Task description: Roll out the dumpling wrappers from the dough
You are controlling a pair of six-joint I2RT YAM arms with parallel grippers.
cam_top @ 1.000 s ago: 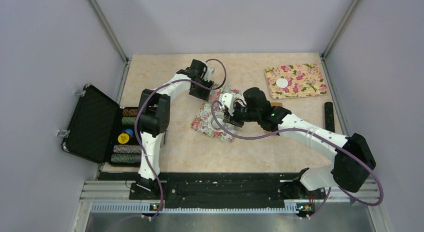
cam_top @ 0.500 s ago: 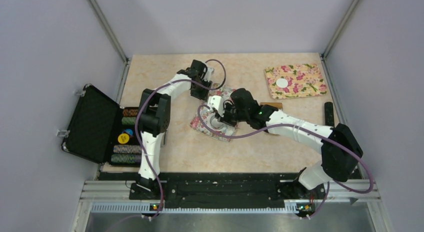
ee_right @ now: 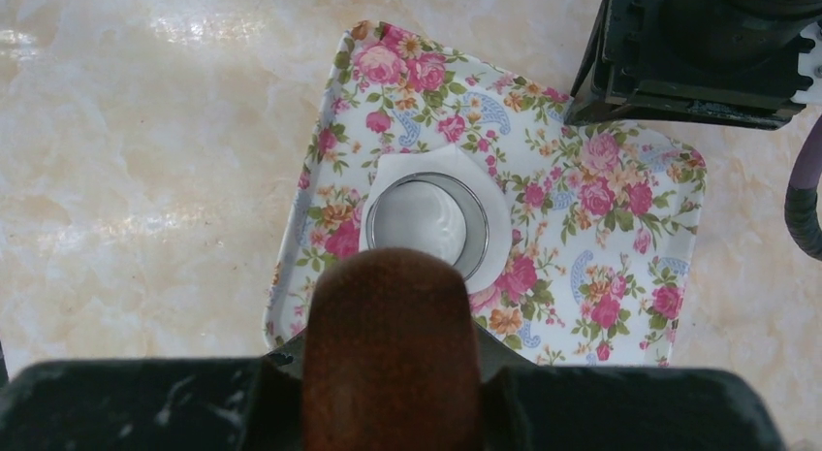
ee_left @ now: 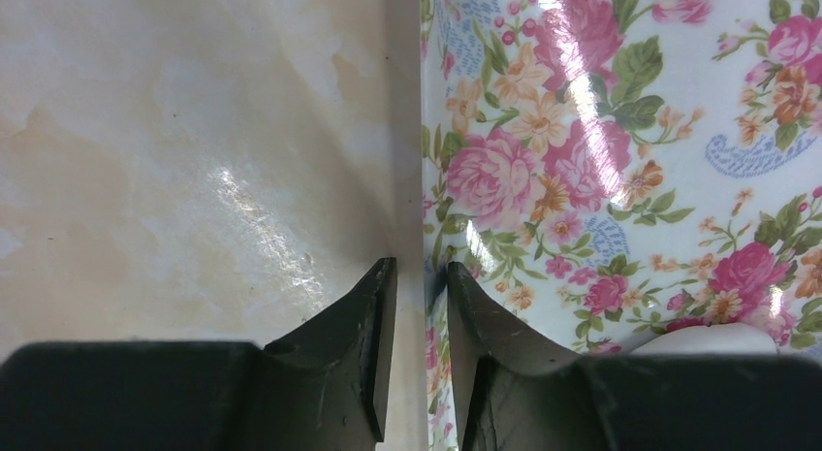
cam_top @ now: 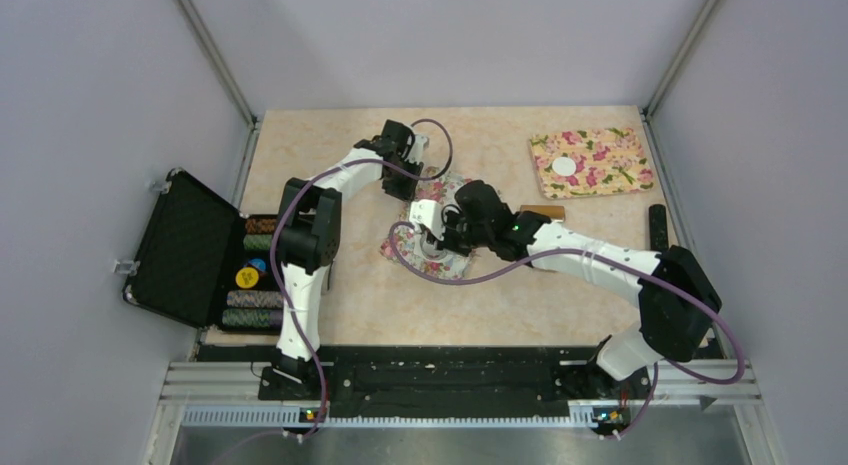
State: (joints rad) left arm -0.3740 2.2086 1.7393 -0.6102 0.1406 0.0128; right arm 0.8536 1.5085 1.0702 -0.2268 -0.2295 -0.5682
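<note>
Pale marbled worktop (cam_top: 350, 305) fills the floor of a grey-walled booth. The right tool (ee_right: 393, 366) is clamped fast on a brown, round-ended wooden roller (ee_right: 388, 315), whose blunt end sticks out forward from the jaws. Just ahead of that end sits a small round metal ring (ee_right: 482, 223), resting on a flattened white sheet of dough (ee_right: 426, 162). The sheet shows as an uneven white border around the ring, which probably serves as a cutter for a round. Both lie on a white, rose-printed floral mat (ee_right: 601, 247) spread under and ahead of the right tool.

Further ahead, the left tool (ee_left: 422, 306) straddles the mat's corner edge, its jaws narrowly apart. Whether they pinch the mat I cannot tell. It likely steadies the mat against sliding.

Well away from the right tool, a thin round white dumpling wrapper (cam_top: 565, 166) lies finished on a yellow floral mat (cam_top: 610, 155).
</note>
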